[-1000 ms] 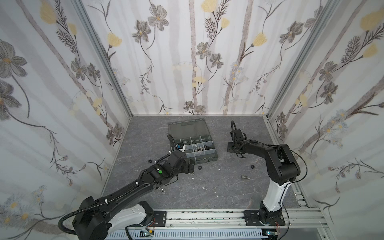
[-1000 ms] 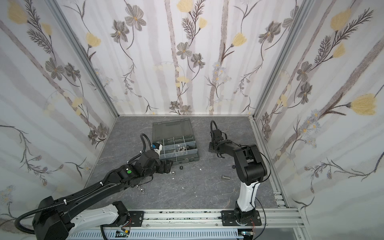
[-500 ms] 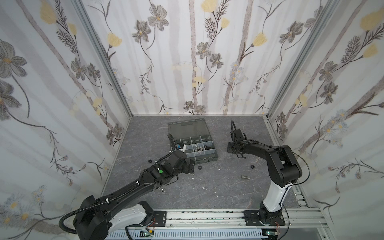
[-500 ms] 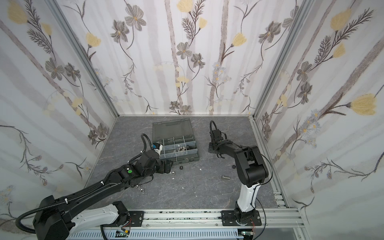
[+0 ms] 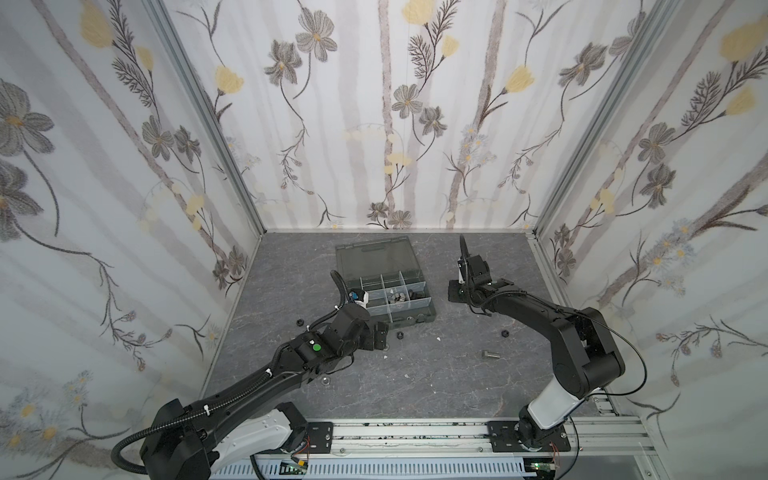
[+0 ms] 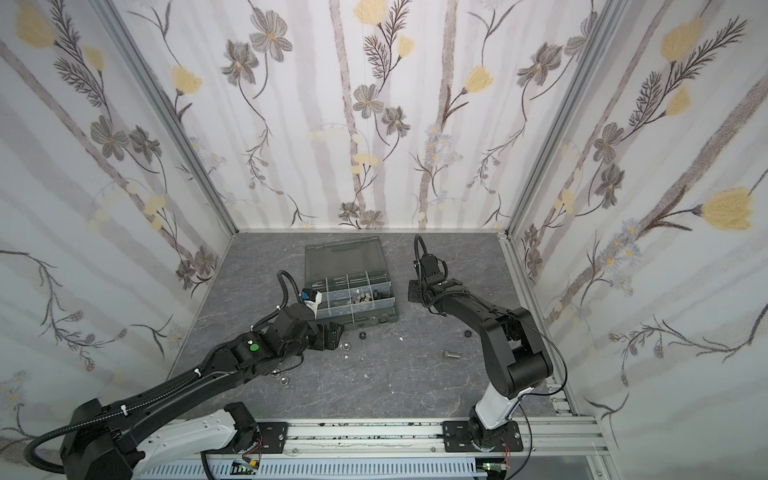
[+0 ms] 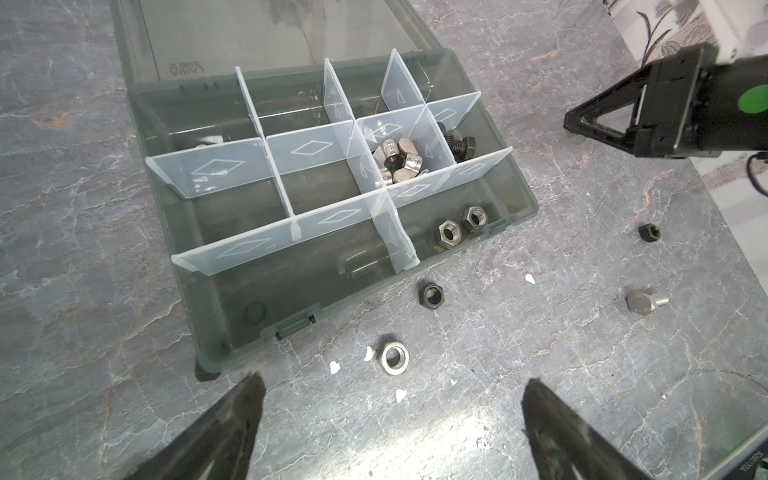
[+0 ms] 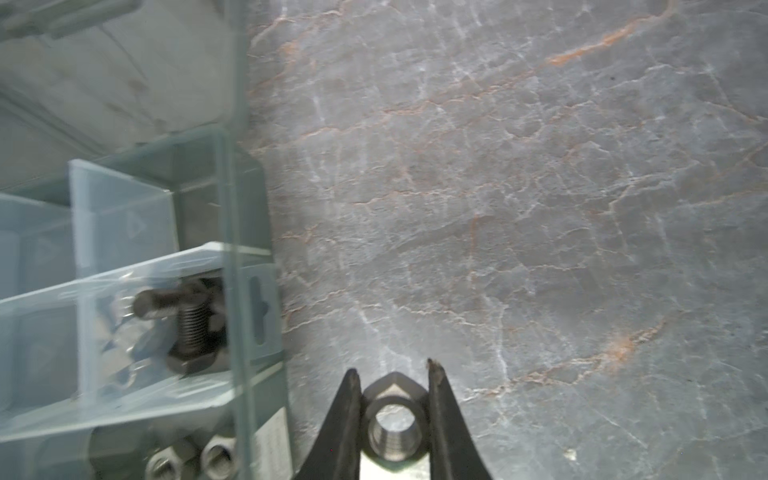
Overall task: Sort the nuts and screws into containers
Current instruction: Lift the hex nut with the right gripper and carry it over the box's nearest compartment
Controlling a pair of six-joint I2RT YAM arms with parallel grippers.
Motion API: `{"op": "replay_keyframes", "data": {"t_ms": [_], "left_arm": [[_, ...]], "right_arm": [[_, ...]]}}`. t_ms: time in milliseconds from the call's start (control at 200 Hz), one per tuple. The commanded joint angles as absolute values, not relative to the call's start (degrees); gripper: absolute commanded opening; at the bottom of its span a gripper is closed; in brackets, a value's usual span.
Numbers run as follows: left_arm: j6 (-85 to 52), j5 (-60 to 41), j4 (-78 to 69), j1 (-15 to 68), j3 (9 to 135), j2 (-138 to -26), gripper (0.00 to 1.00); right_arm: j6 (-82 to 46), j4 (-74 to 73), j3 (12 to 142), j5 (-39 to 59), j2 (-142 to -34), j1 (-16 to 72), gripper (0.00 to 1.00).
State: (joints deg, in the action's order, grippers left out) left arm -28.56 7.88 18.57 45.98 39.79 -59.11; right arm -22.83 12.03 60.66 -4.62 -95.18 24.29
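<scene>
barely anything had shifted over the last second: the right arm point(image 5: 540, 316) had swung its elbow slightly outward and the right gripper point(image 8: 392, 368) had edged a little toward the box point(image 5: 415, 320), while the left arm point(image 5: 266, 382) kept its place.

the right gripper was clenched on a silver hex nut point(image 8: 392, 424), pinched between its two black fingers point(image 8: 345, 415) with the bore facing the wrist camera. it hung over bare table point(image 8: 540, 208), just beside the box's right wall. through that wall showed black screws point(image 8: 191, 328) in an end cell point(image 8: 99, 332), and two silver nuts point(image 8: 218, 457) in the front cell point(image 8: 124, 453) next to it.

the left gripper point(image 7: 392, 384) stood released, jaws spread wide, low over the table before the box's front wall. a silver ring nut point(image 7: 395, 357) lay loose just ahead of the gap between its fingers, touching neither. further out lay a black nut point(image 7: 432, 296) close to the box front, then a second black nut point(image 7: 649, 232) and a silver screw point(image 7: 646, 303) toward the right arm's side, among white flecks point(image 7: 530, 278).

inside the box, silver screws point(image 7: 397, 160) were heaped in a middle cell point(image 7: 415, 124). the lid point(image 7: 270, 33) lay open behind. in a top view a third black nut point(image 5: 299, 322) sat left of the box and a lone silver nut point(image 5: 325, 379) beside the left arm.
</scene>
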Motion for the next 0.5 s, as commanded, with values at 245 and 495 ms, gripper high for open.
{"op": "replay_keyframes", "data": {"t_ms": [245, 495], "left_arm": [[-32.17, 8.44, 19.42, 46.32, 36.78, -57.31, 0.97], [-33.77, 8.7, 19.18, 46.62, 34.69, -57.72, 0.97]], "right_arm": [[-24.32, 7.54, 60.4, 0.62, -94.07, 32.35, 0.1], [-25.28, 3.99, 58.21, 3.06, -95.36, 34.76, 0.1]]}}
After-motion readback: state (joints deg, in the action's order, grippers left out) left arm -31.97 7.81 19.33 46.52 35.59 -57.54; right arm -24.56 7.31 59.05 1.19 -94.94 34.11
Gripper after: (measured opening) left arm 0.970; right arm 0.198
